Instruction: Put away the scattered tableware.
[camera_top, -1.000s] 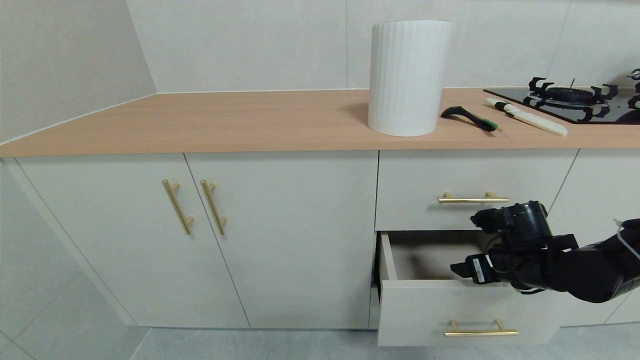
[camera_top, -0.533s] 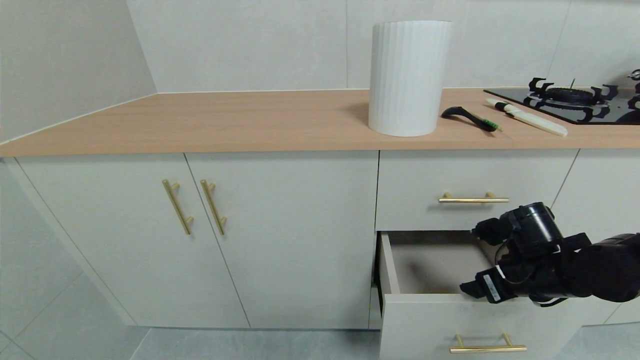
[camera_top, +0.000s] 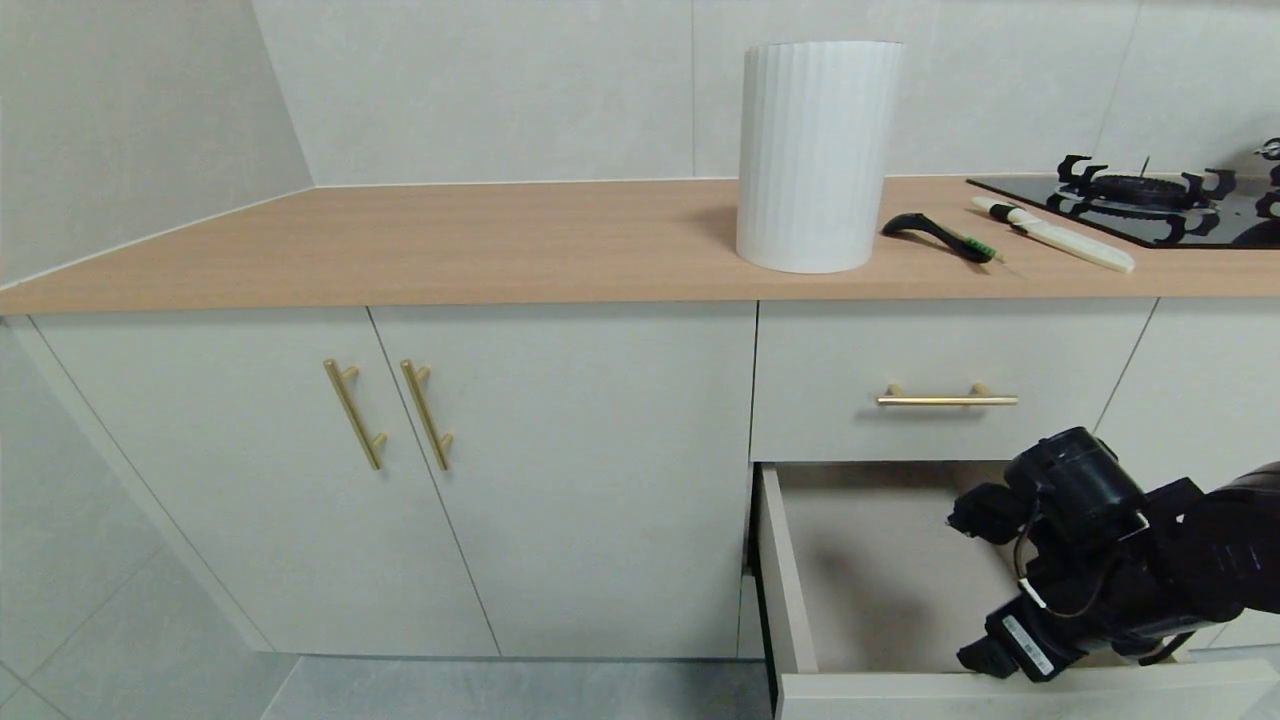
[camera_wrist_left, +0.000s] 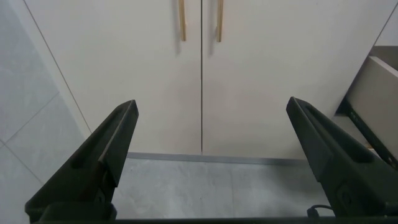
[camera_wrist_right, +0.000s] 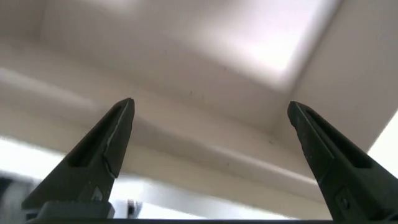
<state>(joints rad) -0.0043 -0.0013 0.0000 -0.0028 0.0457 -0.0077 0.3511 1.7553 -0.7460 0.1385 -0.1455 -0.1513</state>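
A: Below the counter (camera_top: 450, 240), lower right: open drawer (camera_top: 870, 560), bare inside, right gripper (camera_wrist_right: 210, 104) at its front edge, fingers spread, pinching nothing.
B: And the left gripper (camera_wrist_left: 211, 104)?
A: Low before the doors (camera_top: 560, 470), likewise spread wide, holding nothing.
B: Advice for this step?
A: Seemingly open far enough, so lift clear of the front edge without nudging it, then rise to the counter. Come down across each handle from above; beware of slipping on thin, flat shapes.
B: Whereabouts of the tableware?
A: Up on the counter, right of the canister (camera_top: 815, 160), near the hob (camera_top: 1150, 210): black utensil (camera_top: 935, 232), then knife (camera_top: 1055, 240) just beside it.
B: Counts?
A: One knife, one black utensil, one canister, two drawers, two doors, three gold handles (camera_top: 947, 400), two grippers.
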